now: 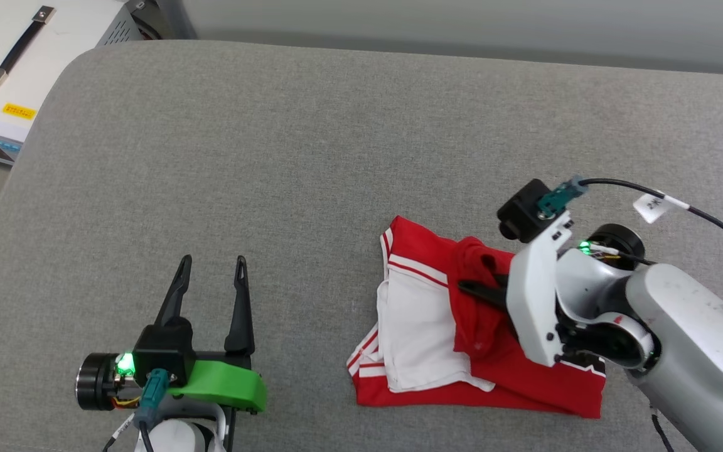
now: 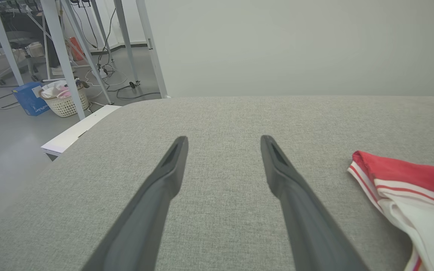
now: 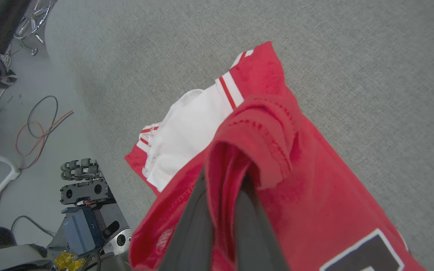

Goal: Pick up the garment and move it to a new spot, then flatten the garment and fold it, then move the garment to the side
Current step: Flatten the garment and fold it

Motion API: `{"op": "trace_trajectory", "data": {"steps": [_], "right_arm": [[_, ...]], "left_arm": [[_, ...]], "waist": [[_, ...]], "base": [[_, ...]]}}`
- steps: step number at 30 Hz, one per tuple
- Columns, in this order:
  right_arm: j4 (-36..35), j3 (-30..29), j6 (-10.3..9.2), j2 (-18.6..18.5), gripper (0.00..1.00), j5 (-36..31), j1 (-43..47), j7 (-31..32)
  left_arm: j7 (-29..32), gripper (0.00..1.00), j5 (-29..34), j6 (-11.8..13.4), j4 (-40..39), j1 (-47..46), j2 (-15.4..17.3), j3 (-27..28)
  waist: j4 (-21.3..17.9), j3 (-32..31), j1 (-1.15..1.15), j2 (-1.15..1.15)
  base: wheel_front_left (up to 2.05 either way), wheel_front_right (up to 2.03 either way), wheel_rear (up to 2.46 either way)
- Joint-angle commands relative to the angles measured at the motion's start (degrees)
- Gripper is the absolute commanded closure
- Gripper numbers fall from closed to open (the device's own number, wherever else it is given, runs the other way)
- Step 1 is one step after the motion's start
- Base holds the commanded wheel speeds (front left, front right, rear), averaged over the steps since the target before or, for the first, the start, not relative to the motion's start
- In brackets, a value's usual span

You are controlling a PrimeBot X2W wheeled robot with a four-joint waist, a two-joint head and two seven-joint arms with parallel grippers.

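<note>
The shirt (image 1: 474,333) is lying bunched up on the right part of the grey padded top (image 1: 273,157), close to the near edge. The red body is mostly underneath, and a white sleeve (image 1: 412,320) with red-and-white striped trim is flopped over its left half. In the right wrist view the shirt (image 3: 315,180) has a ridge of red cloth raised off the rest, and a corner of black lettering (image 3: 367,252) with a white outline peeks in at the bottom right. The right gripper (image 1: 468,287) comes in from the right, pointing left over the shirt. Its two dark fingers (image 3: 187,226) are squeezed together on that raised red fold, with cloth pinched between them and draped over the tips. The left gripper (image 1: 213,260) sits well off to the left of the shirt and isn't touching it. Its fingers are spread wide with nothing between them, pointing away from the robot over bare grey fabric. In the left wrist view, the left gripper (image 2: 223,139) has the shirt (image 2: 409,188) poking in at the right edge. Past the top's far left corner there's a white box (image 1: 16,63) with a black handle. The left wrist view also catches a white woven basket (image 2: 66,101) and a blue box (image 2: 32,98) on the floor among pale table legs. Loose cables (image 3: 40,124) lie on the floor in the right wrist view.
</note>
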Motion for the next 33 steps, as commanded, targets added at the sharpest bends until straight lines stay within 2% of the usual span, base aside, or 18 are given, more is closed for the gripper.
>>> {"op": "trace_trajectory", "data": {"steps": [1, 8, 14, 17, 18, 19, 20, 25, 28, 30, 31, 33], "right_arm": [[1.4, 1.8, -0.04, 0.9, 1.00, -1.0, -2.2, -0.8], [12.7, 11.5, -0.04, 5.9, 1.00, -3.1, -9.5, -4.2], [22.0, 17.4, -0.04, 7.6, 1.00, -2.1, -10.6, -7.7], [23.2, 19.4, -0.04, 7.6, 1.00, -1.6, -11.3, -10.8], [22.9, 20.4, -0.04, 7.3, 0.73, -1.7, -11.7, -12.3], [22.6, 21.1, -0.04, 6.8, 0.61, -1.8, -12.1, -13.5], [21.8, 21.5, -0.04, 6.3, 0.00, -1.9, -12.4, -15.5], [17.0, 21.1, -0.04, 2.3, 0.00, -1.8, -12.4, -24.0], [13.8, 19.3, -0.04, -1.0, 0.00, -4.0, -11.8, -29.4], [13.0, 15.9, -0.04, -2.4, 0.00, -5.8, -10.7, -33.8], [13.1, 11.6, -0.04, -3.1, 0.00, -8.6, -9.1, -38.2], [13.4, 6.7, -0.04, -3.0, 0.00, -11.5, -6.9, -42.6]], "left_arm": [[-0.3, 0.00, 0.4, -0.2, 0.1, -1.2, -0.3, 0.2], [-0.3, 0.00, 0.5, -0.2, 0.1, -2.3, -0.6, 0.0], [-0.3, 0.00, 0.6, -0.1, 0.3, -3.2, -0.8, -0.3], [-0.3, 0.00, 0.6, -0.1, 0.4, -3.0, -0.8, 0.0], [-0.3, 0.00, 0.5, -0.1, 0.6, -2.8, -0.8, 0.2], [-0.3, 0.00, 0.5, -0.2, 0.7, -2.6, -0.8, 0.3], [-0.3, 0.00, 0.5, -0.2, 0.8, -2.3, -0.8, 0.5], [-0.3, 0.00, 0.7, -0.3, 1.0, -1.2, -0.8, 1.5], [-0.3, 0.00, 0.8, -0.5, 0.6, -0.5, -0.7, 2.0], [-0.3, 0.00, 0.9, -0.6, 0.4, -0.1, -0.7, 2.3], [-0.3, 0.00, 1.1, -0.8, 0.3, 0.3, -0.6, 2.4], [-0.3, 0.00, 1.2, -1.0, 0.2, 0.7, -0.5, 2.5]], "waist": [[0.3, 0.7, 0.00, 0.00], [0.4, 2.7, 0.00, 0.00], [0.7, 3.4, 0.00, 0.00], [0.2, 2.9, 0.00, 0.00], [0.1, 2.6, 0.00, 0.00], [0.0, 2.2, 0.00, 0.00], [-0.3, 1.7, 0.00, 0.00], [-1.5, -0.7, 0.00, 0.00], [-2.5, -2.0, 0.00, 0.00], [-3.2, -2.6, 0.00, 0.00], [-4.0, -3.2, 0.00, 0.00], [-4.8, -3.8, 0.00, 0.00]], "base": [[0.00, 0.00, 0.00], [0.00, 0.00, 0.00], [0.00, 0.00, 0.00], [0.00, 0.00, 0.00], [0.00, 0.00, 0.00], [0.00, 0.00, 0.00], [0.00, 0.00, 0.00], [0.00, 0.00, 0.00], [0.00, 0.00, 0.00], [0.00, 0.00, 0.00], [0.00, 0.00, 0.00], [0.00, 0.00, 0.00]]}}
